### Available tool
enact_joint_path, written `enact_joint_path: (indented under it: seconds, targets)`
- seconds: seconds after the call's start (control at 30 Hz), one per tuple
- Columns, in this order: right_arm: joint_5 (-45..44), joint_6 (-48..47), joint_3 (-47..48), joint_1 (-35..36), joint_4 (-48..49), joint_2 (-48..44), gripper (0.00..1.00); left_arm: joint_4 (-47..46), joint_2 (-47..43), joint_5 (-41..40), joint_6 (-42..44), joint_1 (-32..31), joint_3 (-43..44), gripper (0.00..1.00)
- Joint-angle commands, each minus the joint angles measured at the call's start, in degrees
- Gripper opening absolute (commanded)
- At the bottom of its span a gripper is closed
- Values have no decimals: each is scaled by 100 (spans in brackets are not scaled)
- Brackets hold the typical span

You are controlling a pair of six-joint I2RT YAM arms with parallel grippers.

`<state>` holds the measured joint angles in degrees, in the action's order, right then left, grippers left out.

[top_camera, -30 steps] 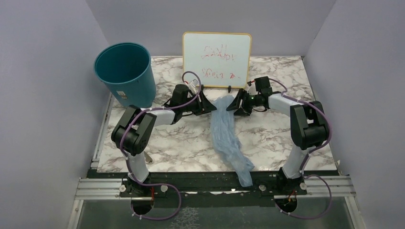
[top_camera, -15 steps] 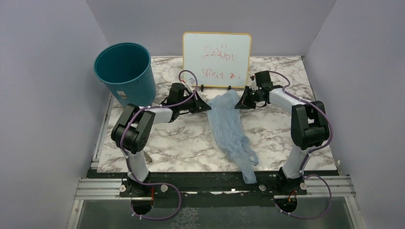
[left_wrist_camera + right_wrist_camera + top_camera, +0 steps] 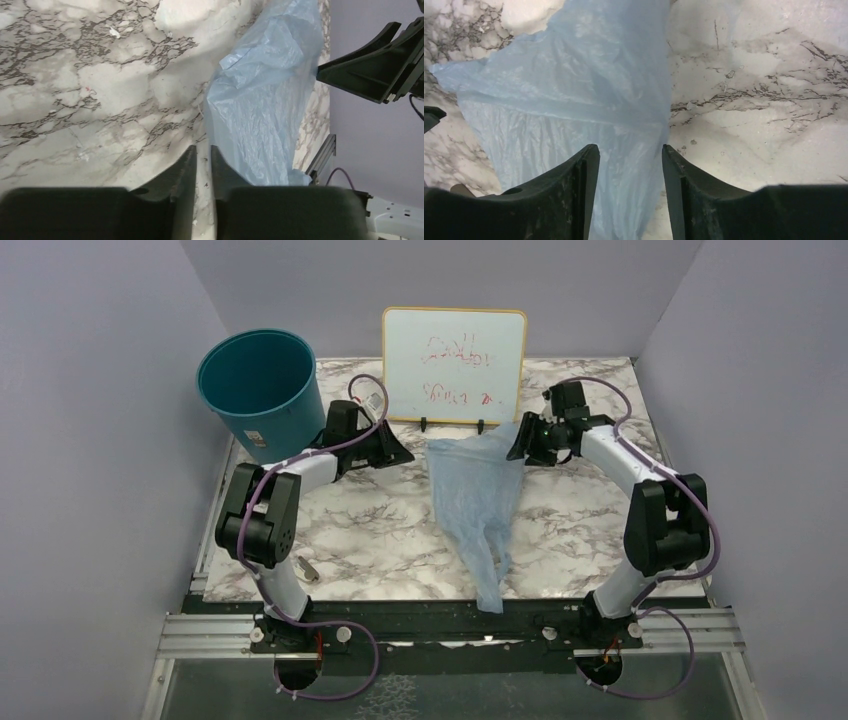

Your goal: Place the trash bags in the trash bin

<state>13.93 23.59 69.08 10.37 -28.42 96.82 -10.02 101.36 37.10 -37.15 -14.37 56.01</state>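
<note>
The light-blue trash bag (image 3: 475, 490) lies on the marble table, its top edge spread wide in front of the whiteboard and its tail tapering to the near edge. The teal trash bin (image 3: 262, 390) stands upright at the back left. My left gripper (image 3: 407, 454) is just left of the bag's top corner. In the left wrist view its jaws (image 3: 202, 147) leave only a thin slit with bare marble in it, and the bag (image 3: 265, 100) lies to their right. My right gripper (image 3: 514, 449) is open, and the bag's right edge (image 3: 574, 100) lies between its fingers (image 3: 630, 146).
A whiteboard (image 3: 455, 365) with red scribbles stands at the back centre, just behind the bag's top edge. A small metal object (image 3: 308, 568) lies near the left arm's base. Purple walls close in both sides and the back.
Both grippers moved apart, the left toward the bin and the right farther right. The bag's top went from a narrow strip to a wide sheet. The left gripper is now off the bag.
</note>
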Motion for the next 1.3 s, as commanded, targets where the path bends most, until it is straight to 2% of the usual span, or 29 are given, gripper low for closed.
enact_joint_path:
  seconds: [0.0,0.1,0.2,0.33,0.47,0.67,0.77,0.87,0.97,1.03,1.1,1.13,1.2,1.27]
  targets:
    - [20,5,44,-43,8,-346,59,387,54,335,528,-37,240,31]
    - [-366,128,187,-67,-11,-252,60,190,25,432,474,-101,212,48]
    - [-767,344,298,-209,-155,-6,60,-57,24,506,325,-209,103,57]
    - [294,455,257,-599,90,458,60,-656,-55,715,-34,-473,-214,69]
    - [1484,418,361,-729,478,903,62,-670,-91,666,-41,-913,-331,73]
    - [2270,454,804,-729,808,1470,66,-762,-118,397,-192,-1094,-751,73]
    - [3075,820,726,-729,1251,1660,65,-764,-18,427,-227,-1131,-730,65]
    - [3603,1340,279,-728,2090,1472,60,-764,33,330,-251,-1147,-714,42]
    - [4029,1222,73,-706,2230,1174,57,-756,27,4,-291,-1147,-787,25]
    - [4822,1122,11,-607,2322,1071,58,-756,99,-53,-281,-1147,-789,15]
    - [5286,499,216,-388,1646,1039,60,-691,256,-39,-214,-1140,-717,2]
    - [5246,18,413,-239,1014,1022,62,-577,340,-61,-148,-1138,-657,0]
    - [5067,-994,842,163,-118,1015,66,-260,465,-154,55,-1138,-494,0]
    - [5283,-1537,1098,570,-604,1023,68,39,514,-269,256,-1138,-374,0]
